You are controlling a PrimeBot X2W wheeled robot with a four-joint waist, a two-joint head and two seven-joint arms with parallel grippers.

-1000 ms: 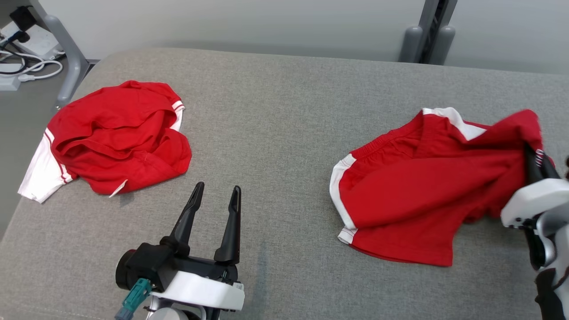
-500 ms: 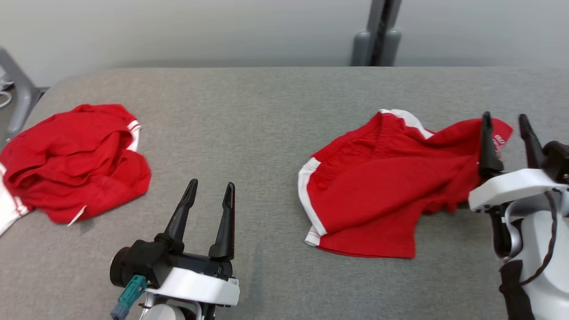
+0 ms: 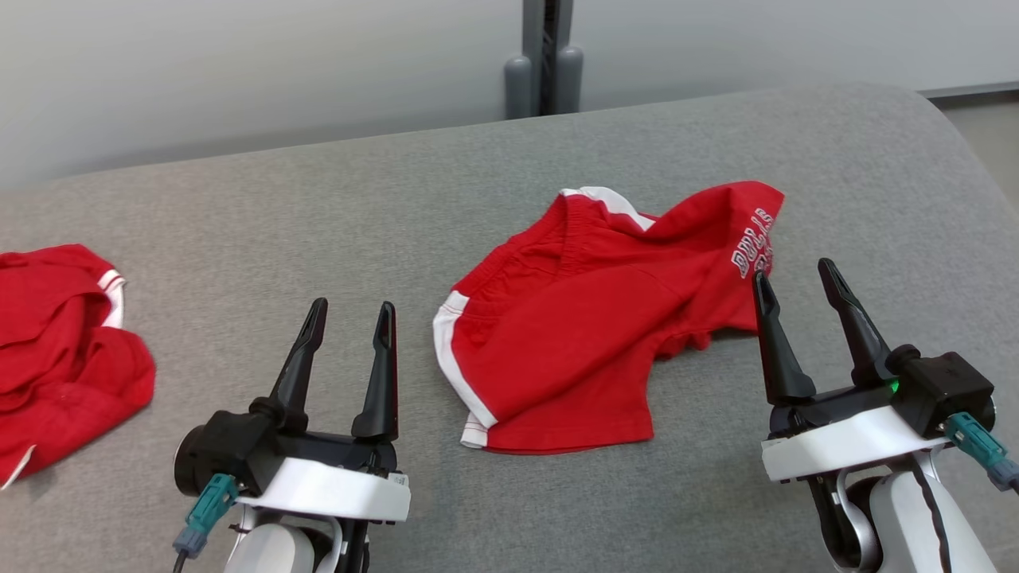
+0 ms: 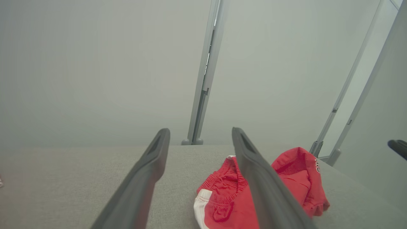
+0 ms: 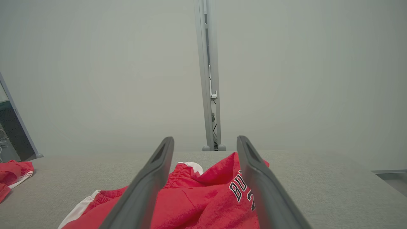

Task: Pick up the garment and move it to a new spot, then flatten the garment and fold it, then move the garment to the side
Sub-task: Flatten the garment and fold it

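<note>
The garment (image 3: 589, 318), red shorts with white side stripes and white lettering, lies crumpled on the grey padded table (image 3: 239, 223), in the middle of the head view. My right gripper (image 3: 793, 269) stands open just right of it, fingers free of the cloth. My left gripper (image 3: 353, 305) is open as well, a short way left of the garment. In the right wrist view the garment (image 5: 197, 197) lies below and between the open gripper (image 5: 205, 138). The left wrist view has the garment (image 4: 219, 190) partly behind the right finger of the open gripper (image 4: 200, 130).
A second red and white garment (image 3: 56, 358) lies bunched at the table's left edge, also in the right wrist view (image 5: 12, 171). A grey post (image 3: 545, 64) stands behind the table. The table's rounded right end (image 3: 955, 135) is near my right arm.
The camera has turned right, shifting everything left. My right gripper has opened, let go of the garment's right edge and drawn back; the garment now rests on the table.
</note>
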